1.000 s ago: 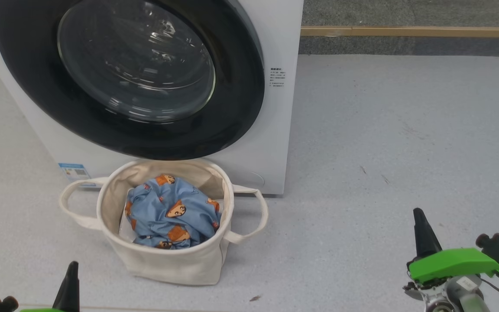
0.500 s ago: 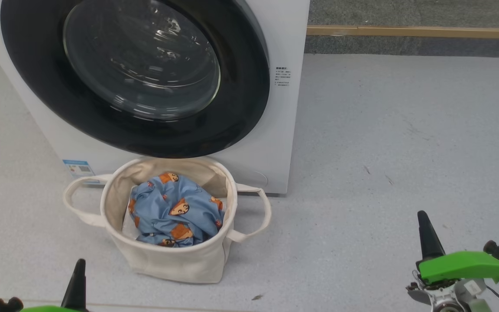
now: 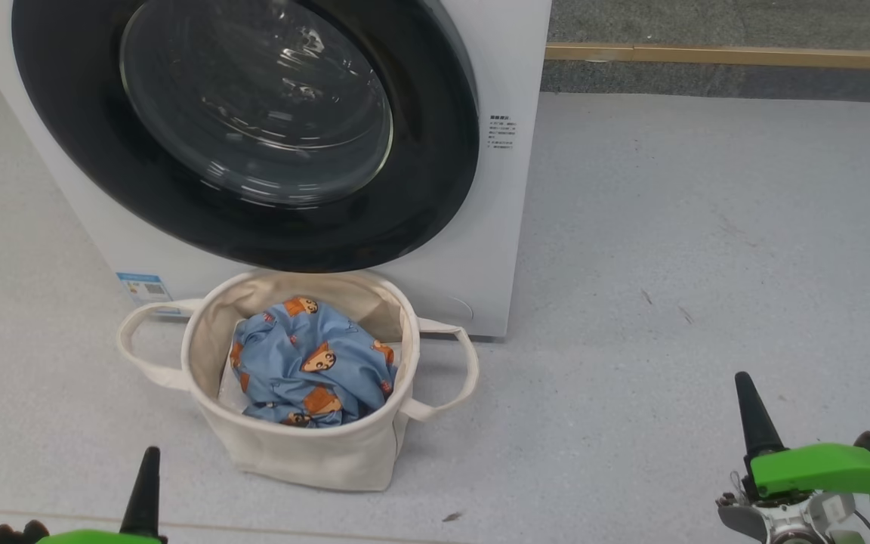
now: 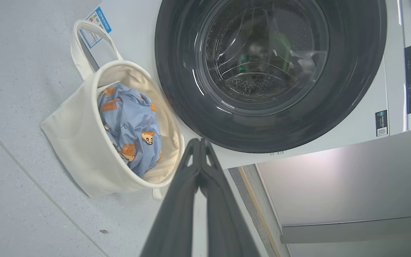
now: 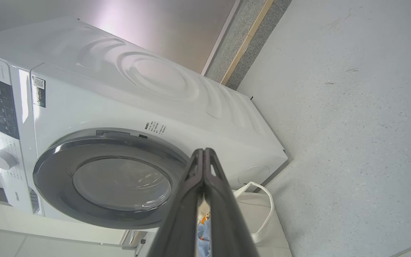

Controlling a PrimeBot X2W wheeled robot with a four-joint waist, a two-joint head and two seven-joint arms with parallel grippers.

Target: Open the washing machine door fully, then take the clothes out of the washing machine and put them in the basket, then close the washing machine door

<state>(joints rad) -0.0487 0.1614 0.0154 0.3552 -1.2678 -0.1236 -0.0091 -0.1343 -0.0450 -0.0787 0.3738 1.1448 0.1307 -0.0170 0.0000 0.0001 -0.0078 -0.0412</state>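
**Bear-print clothes in the basket, washer door shut, both grippers closed and empty**

At the lower left of the head view the left gripper [image 3: 149, 465] points up. Its two dark fingers are pressed together into a single spike with nothing between them. The left wrist view shows the same tips meeting with no gap.

Just right of it, on the grey floor [image 3: 707, 227], stands the basket [image 3: 306, 461]. It is a round cream canvas tub, upright and open at the top, with a loop handle [image 3: 471, 369] on each side. In it lie the clothes [image 3: 314, 363], soft light blue fabric printed with orange-brown cartoon bears. They are crumpled into a mound that sits below the rim.

Right behind the basket is the washing machine [image 3: 495, 227], large and white. A small blue sticker [image 3: 144, 287] sits low on the left of its front, and a printed label [image 3: 501, 130] sits to the right of the opening. The washing machine door [image 3: 420, 189] has a wide glossy black rim around a bulging clear glass centre. It lies flat against the front, shut. Through the glass, the left wrist view shows the holes of the steel drum [image 4: 255, 82] among reflections. Whether anything lies inside cannot be told.

At the far right, well apart from the basket and the machine, the right gripper [image 3: 746, 393] also points up. Its fingers are closed tip to tip and hold nothing. A bright green cover [image 3: 828, 465] sits behind them.
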